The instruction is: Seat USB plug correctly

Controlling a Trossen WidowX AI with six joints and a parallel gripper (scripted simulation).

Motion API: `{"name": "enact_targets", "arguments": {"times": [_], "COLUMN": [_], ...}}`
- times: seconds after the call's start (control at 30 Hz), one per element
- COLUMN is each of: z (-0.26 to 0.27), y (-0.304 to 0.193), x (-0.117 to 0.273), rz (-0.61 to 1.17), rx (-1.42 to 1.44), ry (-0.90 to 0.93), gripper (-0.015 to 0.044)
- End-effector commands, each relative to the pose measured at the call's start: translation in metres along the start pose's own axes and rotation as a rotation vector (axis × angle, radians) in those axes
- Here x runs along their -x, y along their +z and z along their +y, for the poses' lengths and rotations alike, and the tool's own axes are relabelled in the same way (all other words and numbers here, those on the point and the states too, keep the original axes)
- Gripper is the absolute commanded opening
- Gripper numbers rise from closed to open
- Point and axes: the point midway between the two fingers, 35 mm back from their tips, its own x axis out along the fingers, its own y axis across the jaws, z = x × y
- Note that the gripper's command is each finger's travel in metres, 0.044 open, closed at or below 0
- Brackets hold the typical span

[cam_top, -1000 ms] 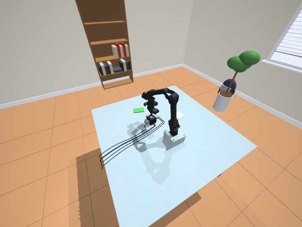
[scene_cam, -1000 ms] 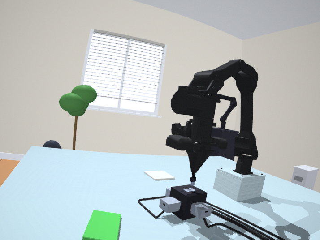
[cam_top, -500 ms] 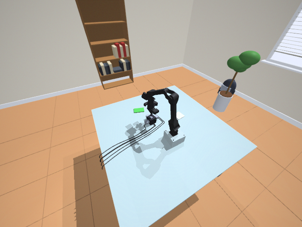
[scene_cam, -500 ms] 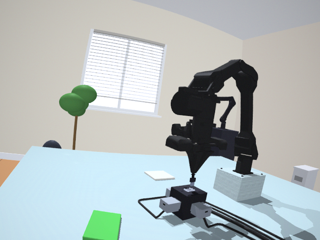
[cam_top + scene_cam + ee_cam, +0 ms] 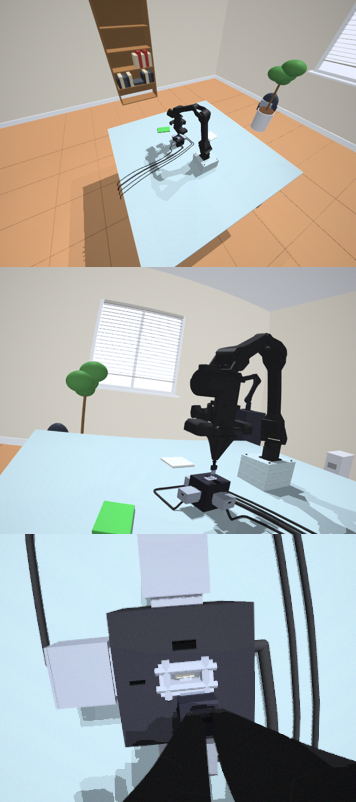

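Apparently, the plug (image 5: 178, 134) (image 5: 213, 467) (image 5: 197, 703) was out, just above the power cube (image 5: 178, 142) (image 5: 198, 486) (image 5: 142, 709) near its framed socket (image 5: 210, 478) (image 5: 185, 667), gripped by the closed tool (image 5: 178, 133) (image 5: 214, 460) (image 5: 205, 723). Reinsertion seemed in hand; the next move called for confirming the plug's unclear orientation, centring it, then pressing straight down.
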Motion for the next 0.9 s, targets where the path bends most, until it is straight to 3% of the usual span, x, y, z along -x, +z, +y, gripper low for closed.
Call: {"name": "enact_targets", "arguments": {"times": [0.0, 0.87], "z": [0.0004, 0.0006], "y": [0.0006, 0.0018], "x": [-0.0009, -0.004], "rz": [-0.006, -0.021], "rx": [-0.005, -0.012], "ry": [0.002, 0.002], "gripper": [0.0, 0.0]}}
